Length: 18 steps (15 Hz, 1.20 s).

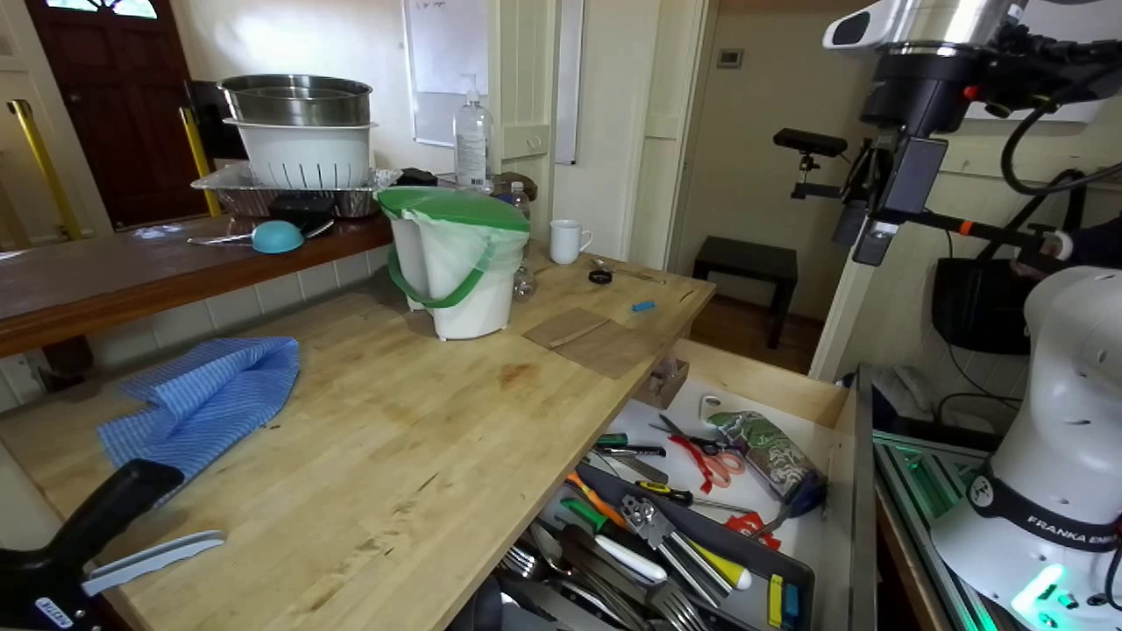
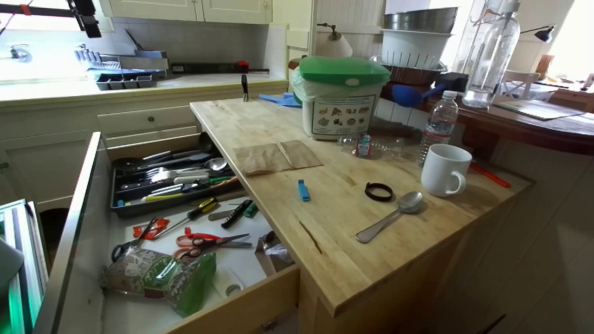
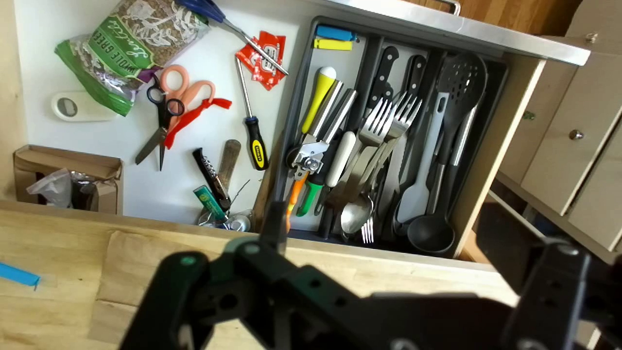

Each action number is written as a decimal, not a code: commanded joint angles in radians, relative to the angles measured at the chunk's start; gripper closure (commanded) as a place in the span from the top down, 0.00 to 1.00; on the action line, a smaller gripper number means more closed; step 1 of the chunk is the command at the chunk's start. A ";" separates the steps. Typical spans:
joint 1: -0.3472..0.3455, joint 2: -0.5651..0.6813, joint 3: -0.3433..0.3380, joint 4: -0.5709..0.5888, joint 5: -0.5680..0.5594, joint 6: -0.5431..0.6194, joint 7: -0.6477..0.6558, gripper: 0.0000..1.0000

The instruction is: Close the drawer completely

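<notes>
The drawer (image 1: 863, 499) stands pulled far out from under the wooden counter. It has a grey front panel and pale wooden sides, and it also shows in an exterior view (image 2: 78, 218). In the wrist view its front rim (image 3: 515, 35) runs along the top, with a metal handle (image 3: 456, 7) on its outer face. Inside are a dark utensil tray (image 3: 297, 112), scissors (image 3: 170, 104), a screwdriver (image 3: 253, 138) and a green-labelled bag (image 3: 131, 48). My gripper (image 3: 388, 238) is open and empty, its fingers wide apart. In an exterior view the gripper (image 1: 868, 241) hangs high above the drawer, touching nothing.
On the counter (image 1: 394, 438) stand a white bin with green lid (image 2: 343, 99) and a white mug (image 2: 445, 169). A spoon (image 2: 390, 217), a paper bag (image 2: 278, 157) and a blue cloth (image 1: 210, 386) lie there. The robot base (image 1: 1026, 526) stands close beyond the drawer front.
</notes>
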 commanded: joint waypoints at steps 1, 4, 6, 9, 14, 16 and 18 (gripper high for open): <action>-0.007 0.001 0.005 0.003 0.004 -0.004 -0.004 1.00; 0.030 -0.010 0.025 -0.011 -0.047 -0.075 -0.085 1.00; 0.062 -0.016 0.030 -0.055 -0.046 -0.082 -0.146 1.00; 0.111 -0.018 0.029 -0.106 -0.057 -0.091 -0.248 1.00; 0.157 -0.045 -0.108 -0.202 -0.088 -0.028 -0.539 1.00; 0.162 -0.033 -0.155 -0.211 -0.103 -0.062 -0.643 1.00; 0.143 -0.009 -0.132 -0.186 -0.085 -0.055 -0.573 1.00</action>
